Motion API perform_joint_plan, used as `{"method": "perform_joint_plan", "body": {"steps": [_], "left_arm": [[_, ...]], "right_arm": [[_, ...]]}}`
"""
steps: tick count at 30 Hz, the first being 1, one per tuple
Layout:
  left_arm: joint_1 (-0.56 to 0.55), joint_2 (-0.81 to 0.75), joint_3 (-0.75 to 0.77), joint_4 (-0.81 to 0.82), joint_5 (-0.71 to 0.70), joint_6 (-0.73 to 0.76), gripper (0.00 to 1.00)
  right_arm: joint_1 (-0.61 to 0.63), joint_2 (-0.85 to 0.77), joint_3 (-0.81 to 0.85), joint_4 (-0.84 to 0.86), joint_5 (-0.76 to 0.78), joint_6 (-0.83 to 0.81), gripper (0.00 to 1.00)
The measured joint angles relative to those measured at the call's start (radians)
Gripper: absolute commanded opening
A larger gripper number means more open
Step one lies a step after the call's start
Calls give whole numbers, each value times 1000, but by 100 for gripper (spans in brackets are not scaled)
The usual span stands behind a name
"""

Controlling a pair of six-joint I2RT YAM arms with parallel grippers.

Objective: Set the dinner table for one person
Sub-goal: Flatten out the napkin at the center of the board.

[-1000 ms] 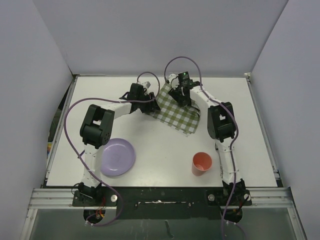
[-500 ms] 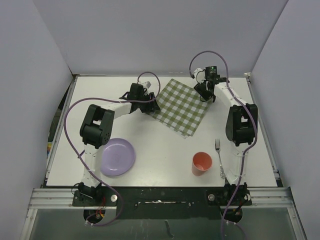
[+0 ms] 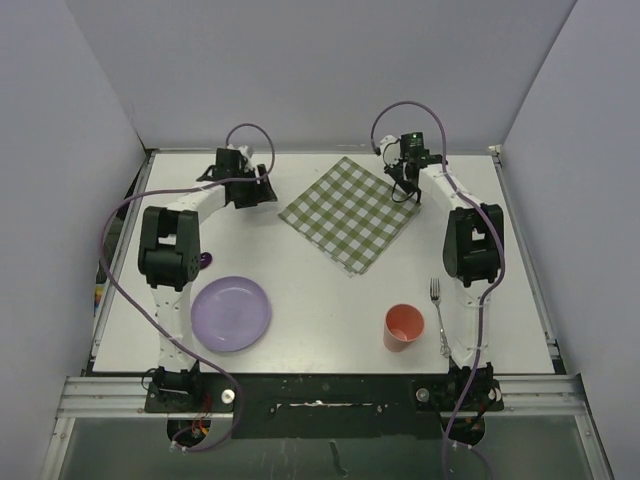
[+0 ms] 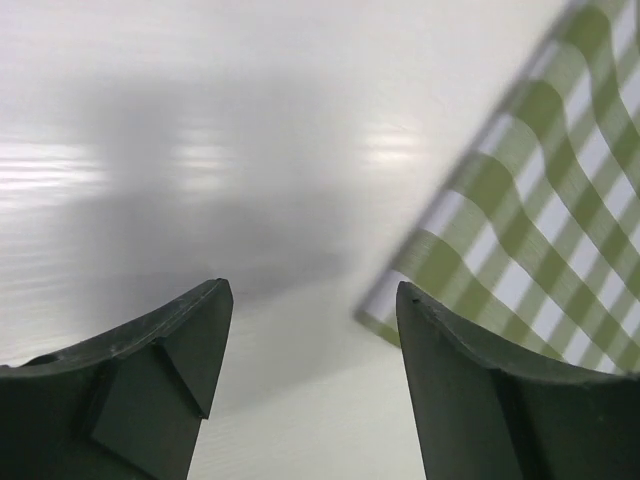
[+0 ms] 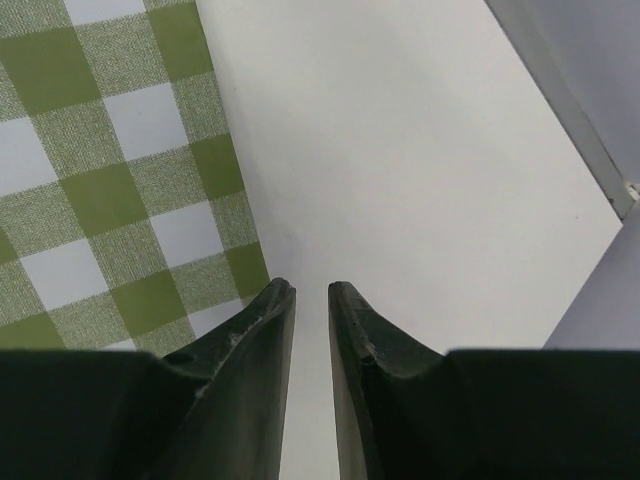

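- Large flat white rectangular tabletop (image 3: 320, 290) with thin metal edging, glossy, lies under both arms.
- Left gripper (image 4: 310, 290): jaws wide apart, empty.
- Right gripper (image 5: 310, 286): jaws narrow, empty, at the edge of the green-and-white checked cloth (image 3: 348, 210).

We note the worktop (image 3: 320, 290) smooth and faintly glossy, metal-edged; the checked cloth (image 3: 350, 212) is woven and matt; the plate (image 3: 231, 313) and cup (image 3: 404, 327) look like smooth plastic; the fork (image 3: 438, 310) looks metallic.

Looks like a lab cell to me: plain panels (image 3: 80, 120) box in my white table (image 3: 330, 300), 2 arms (image 3: 165, 255) bolted to a rail (image 3: 110, 400).
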Motion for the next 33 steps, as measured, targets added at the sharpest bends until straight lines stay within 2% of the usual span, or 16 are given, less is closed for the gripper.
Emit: {"method": "perform_joint_plan", "body": {"steps": [4, 7, 17, 24, 29, 33], "left_arm": [[83, 0, 65, -53, -37, 21, 66], [89, 0, 106, -66, -37, 30, 66], [-16, -5, 106, -89, 0, 27, 66], [-50, -6, 99, -114, 16, -4, 66], [-80, -6, 124, -143, 35, -42, 65], [-114, -21, 132, -150, 15, -40, 65]], "right_arm": [[-1, 30, 0, 0, 0, 16, 23], [-1, 36, 0, 1, 0, 25, 24], [-34, 36, -45, 30, -10, 37, 24], [-61, 46, -81, 39, -17, 64, 24], [-64, 46, -109, 43, -27, 78, 17], [-61, 32, -146, 77, -27, 71, 17]]}}
